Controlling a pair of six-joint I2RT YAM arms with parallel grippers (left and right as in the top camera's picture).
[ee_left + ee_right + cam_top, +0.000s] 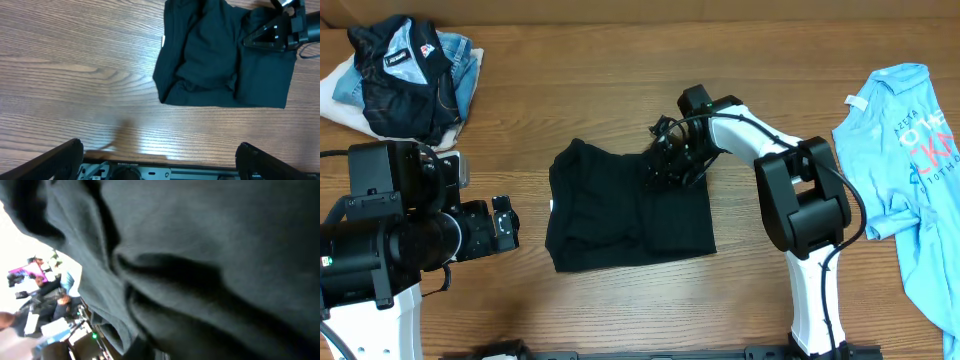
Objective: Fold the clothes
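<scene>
Item: black T-shirt (620,205), part-folded, mid-counter. Right gripper (668,165) sits at its far right corner, whether clenched we cannot tell. Left gripper (160,146) spread wide, empty, toward the left edge. We advise a low, flat fold with edges aligned.

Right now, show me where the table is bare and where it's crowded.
Bare: the far strip of table between the clothes pile and the light blue T-shirt, and the near strip in front of the black T-shirt. Crowded: the shirt's far right corner, where the right gripper sits, and around the left gripper.
</scene>
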